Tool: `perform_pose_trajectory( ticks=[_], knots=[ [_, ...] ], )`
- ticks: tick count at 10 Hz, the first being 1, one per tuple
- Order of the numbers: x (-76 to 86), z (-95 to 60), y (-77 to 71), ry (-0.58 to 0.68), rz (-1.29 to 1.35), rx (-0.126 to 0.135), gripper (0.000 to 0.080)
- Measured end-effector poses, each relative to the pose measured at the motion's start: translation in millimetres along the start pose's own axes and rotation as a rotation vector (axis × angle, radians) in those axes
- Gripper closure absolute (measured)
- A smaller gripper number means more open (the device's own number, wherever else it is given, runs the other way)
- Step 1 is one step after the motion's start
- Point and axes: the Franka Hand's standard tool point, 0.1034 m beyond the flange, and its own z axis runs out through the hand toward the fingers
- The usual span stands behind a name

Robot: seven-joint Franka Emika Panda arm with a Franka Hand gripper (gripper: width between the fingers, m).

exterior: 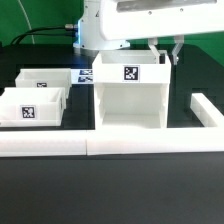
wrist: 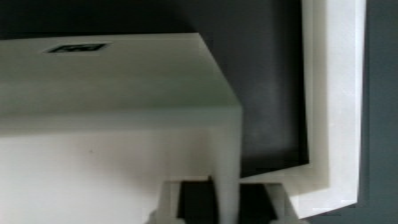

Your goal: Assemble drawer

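Grip: gripper (wrist: 231, 196) pinched narrow on drawer shell (exterior: 128, 95) side wall, prob. to steer it | Loc: shell mid-scene, gripper at its 1 o'clock; 2 trays (exterior: 40, 92) loose at 9 | bars (exterior: 100, 142) at 6 & 3, likely stops | you see the pinch in both views; ext. view alone shows trays.
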Motion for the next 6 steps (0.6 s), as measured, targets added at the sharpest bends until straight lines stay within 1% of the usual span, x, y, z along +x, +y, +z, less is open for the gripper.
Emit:
perform_pose_trajectory(
  ticks=[3,6],
  knots=[
    [0.5,-0.8,-3.0,0.003,0.15,0.007,0.076],
    [-3.7,-0.5,-14.0,-0.003,0.494,0.02,0.076]
  ],
)
